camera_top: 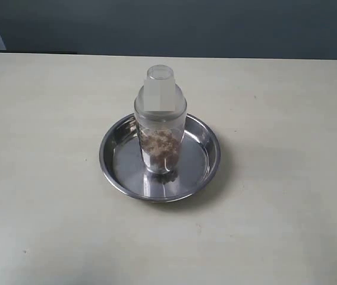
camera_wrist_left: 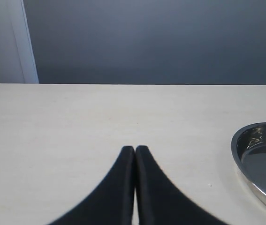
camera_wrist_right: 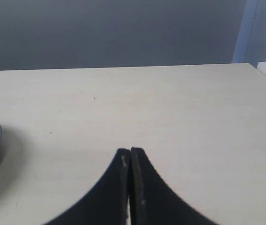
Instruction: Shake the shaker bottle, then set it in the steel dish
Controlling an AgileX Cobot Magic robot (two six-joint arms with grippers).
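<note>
- Exterior view: the shaker bottle point(camera_top: 160, 122) stands upright inside the steel dish point(camera_top: 199, 178), on its flat bottom, brown granules settled low; no gripper shows here. The placing looks done, with nothing evidently left.
- Left wrist view: the left gripper point(camera_wrist_left: 135, 149) is pressed closed and empty, with the dish's rim well off to the right.
- Right wrist view: the right gripper point(camera_wrist_right: 130, 151) is likewise closed on nothing, well apart from the dish.

Soft even light, glare on the steel dish point(camera_top: 201, 157), faint shadow right of it
</note>
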